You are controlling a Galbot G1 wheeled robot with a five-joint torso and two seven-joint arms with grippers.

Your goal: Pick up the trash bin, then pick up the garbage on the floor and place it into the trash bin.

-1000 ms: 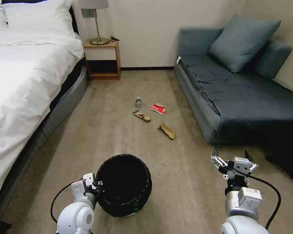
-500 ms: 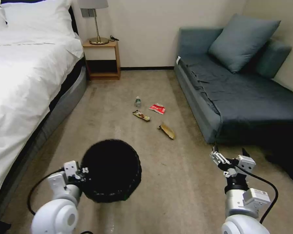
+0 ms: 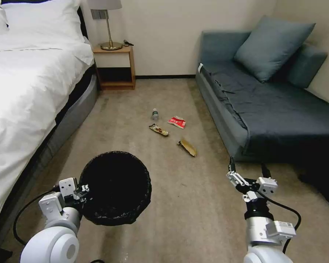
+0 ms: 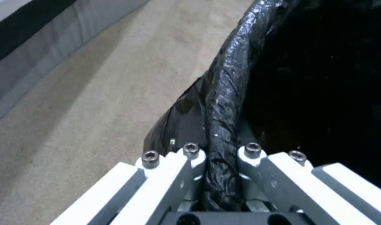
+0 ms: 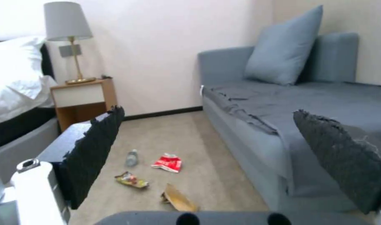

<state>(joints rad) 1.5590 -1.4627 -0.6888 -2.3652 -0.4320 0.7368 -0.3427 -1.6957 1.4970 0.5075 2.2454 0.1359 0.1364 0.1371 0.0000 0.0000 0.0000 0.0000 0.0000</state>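
Observation:
The trash bin [image 3: 115,186], a round black mesh basket with a black liner, hangs off the carpet at the near left. My left gripper [image 3: 82,190] is shut on its rim; the left wrist view shows the gripper [image 4: 221,153] pinching the liner-wrapped rim [image 4: 228,93]. My right gripper [image 3: 248,171] is open at the near right with nothing in it, and its pads [image 5: 94,150] frame the garbage ahead. On the carpet lie a clear bottle [image 3: 155,114] [image 5: 132,157], a red-white packet [image 3: 177,122] [image 5: 167,162], a yellow-red wrapper [image 3: 158,129] [image 5: 132,180] and a brown paper wrapper [image 3: 187,147] [image 5: 177,198].
A white bed [image 3: 22,95] runs along the left. A wooden nightstand [image 3: 115,67] with a lamp [image 3: 108,22] stands at the back wall. A grey-blue sofa [image 3: 267,106] lines the right side. Open carpet lies between me and the litter.
The left arm has raised the trash bin off the floor and carried it leftward. The right gripper has shifted slightly left and forward, still open.

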